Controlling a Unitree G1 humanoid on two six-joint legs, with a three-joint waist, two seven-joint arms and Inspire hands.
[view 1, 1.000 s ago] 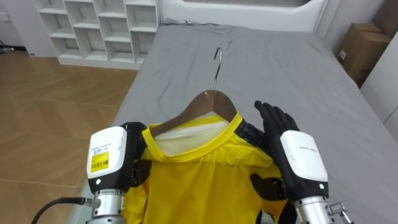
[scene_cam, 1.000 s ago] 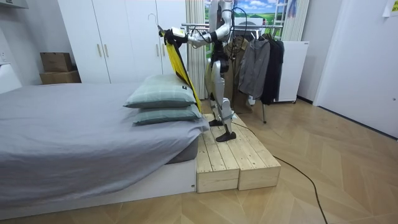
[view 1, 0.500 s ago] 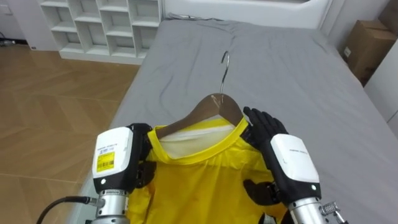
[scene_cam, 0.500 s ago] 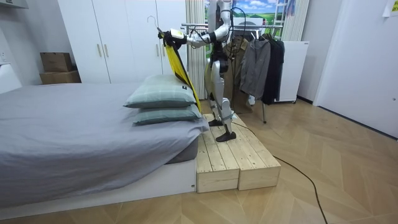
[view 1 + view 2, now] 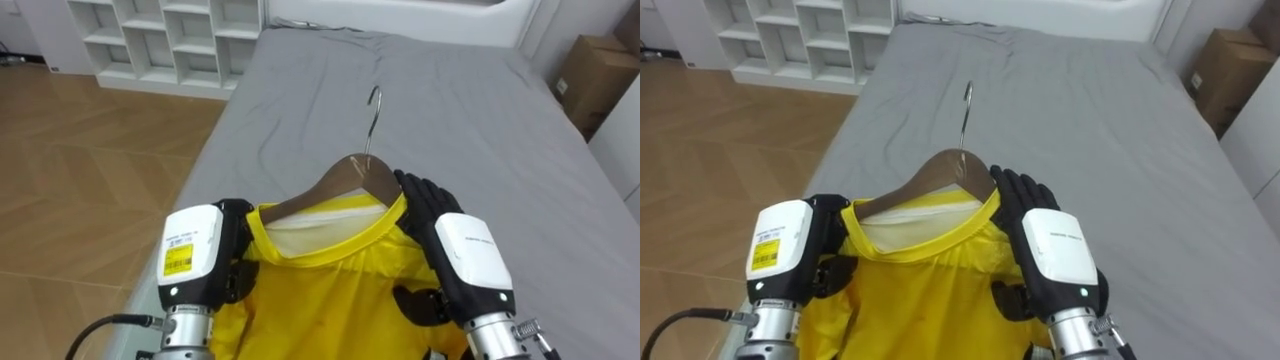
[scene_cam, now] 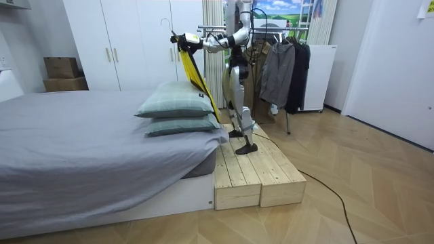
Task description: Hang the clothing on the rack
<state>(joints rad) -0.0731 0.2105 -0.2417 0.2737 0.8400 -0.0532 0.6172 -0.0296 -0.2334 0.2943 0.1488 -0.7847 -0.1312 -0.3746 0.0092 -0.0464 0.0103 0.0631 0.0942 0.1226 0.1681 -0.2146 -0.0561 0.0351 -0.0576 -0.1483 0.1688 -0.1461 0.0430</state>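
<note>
The right robot hand point(image 5: 455, 250) rests open against the right shoulder of the yellow shirt point(image 5: 330, 290). Its dark fingers point(image 5: 425, 195) reach up along the shoulder to just beside the neck of the wooden hanger point(image 5: 345, 175), and its thumb point(image 5: 412, 303) lies across the front of the cloth. The left robot hand point(image 5: 195, 255) sits at the shirt's left shoulder, touching the cloth. Its fingers are together.

The shirt hangs on the hanger, with the collar draped over the wooden arms. The metal hook point(image 5: 373, 110) stands up above the collar, tilted slightly away from the robot. The garment is up in the air between the hands, above the near edge of the grey bed point(image 5: 470, 110).

In the room view the robot stands upright on a low wooden platform point(image 6: 251, 169) at the side of the bed, arms stretched toward the room view's left. The shirt hangs down at its hands, its lower edge reaching beside two stacked pillows point(image 6: 178, 108). Behind the robot is a clothes rack point(image 6: 285, 68) with dark garments. A white shelf unit point(image 5: 170, 35) stands beyond the wood floor point(image 5: 90, 170) on the bed's left, and a cardboard box point(image 5: 585, 75) on its right.
</note>
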